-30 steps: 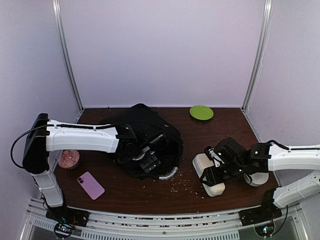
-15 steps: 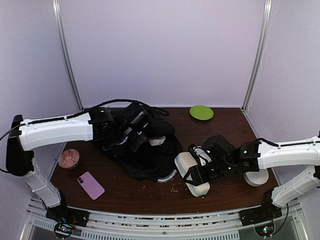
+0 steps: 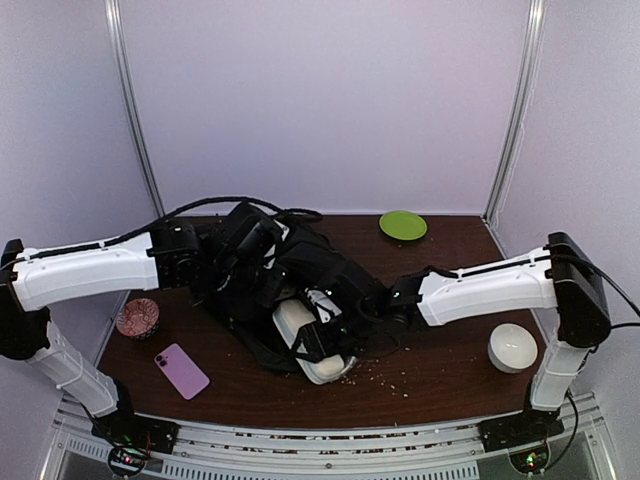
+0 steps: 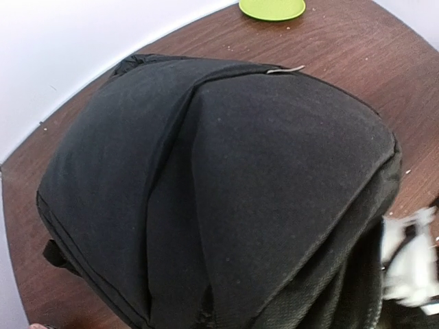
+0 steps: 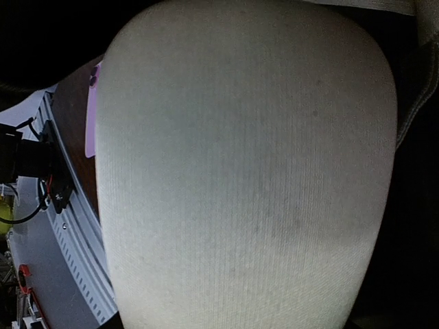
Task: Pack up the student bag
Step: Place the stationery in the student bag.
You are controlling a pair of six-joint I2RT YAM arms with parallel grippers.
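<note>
The student bag (image 3: 335, 268) is a black fabric backpack lying mid-table, and it fills the left wrist view (image 4: 226, 171). My left gripper (image 3: 258, 258) is shut on the fabric at its upper left and holds that part raised; its fingers are hidden in the left wrist view. My right gripper (image 3: 325, 342) is shut on a cream-white soft pouch (image 3: 297, 326) that sits in the bag's open mouth at the front. The pouch (image 5: 240, 171) fills the right wrist view and hides the fingers.
A green plate (image 3: 403, 224) lies at the back right, also in the left wrist view (image 4: 272, 8). A white bowl (image 3: 512, 347) stands at the right. A pink phone (image 3: 181, 370) and a small pink cup (image 3: 137, 318) lie at the front left. Crumbs (image 3: 385, 375) dot the table.
My left gripper closed on the bag and pulled its fabric up and back. My right arm carried the white pouch leftward from the table's right side into the bag's mouth.
</note>
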